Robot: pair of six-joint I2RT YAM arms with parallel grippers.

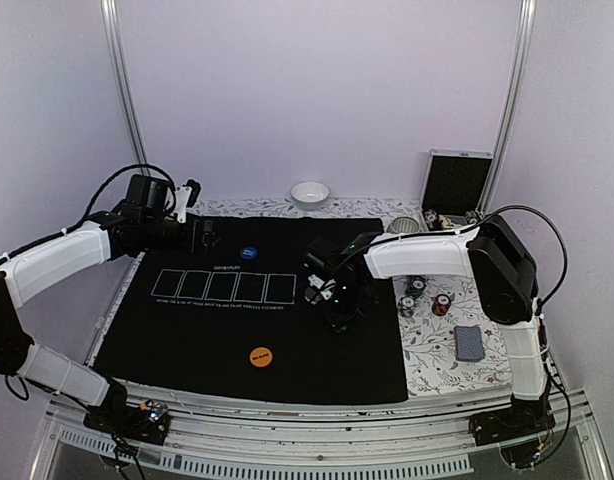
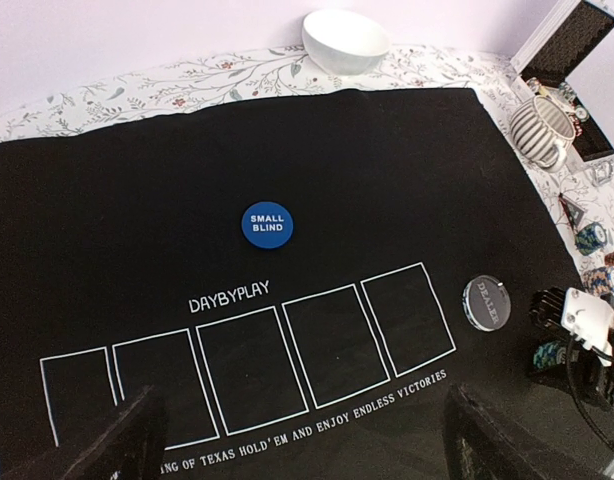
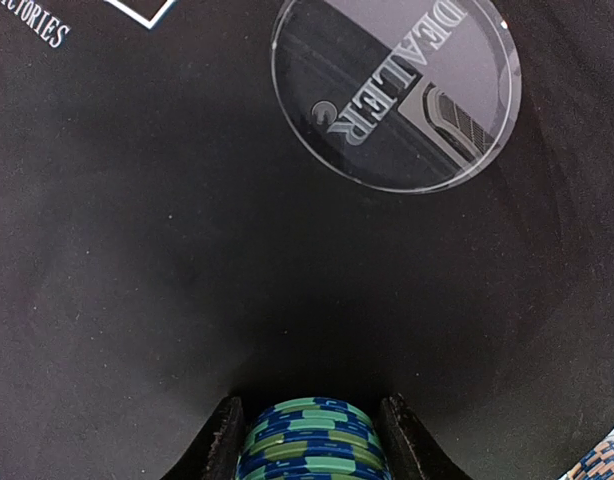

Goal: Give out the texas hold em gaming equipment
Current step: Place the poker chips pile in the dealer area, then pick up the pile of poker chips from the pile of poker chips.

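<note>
Clearly the right claw is closed on a short stack of green chips, with one finger on each striped side. Such chips are stiff and light but smooth, so I think a loose stack may slide apart; a low hold across the edges seems wise. Its arm reaches inward over the black mat, and the stack is just beside the clear dealer disc. The left claw hangs wide open above the mat's far-left part.
</note>
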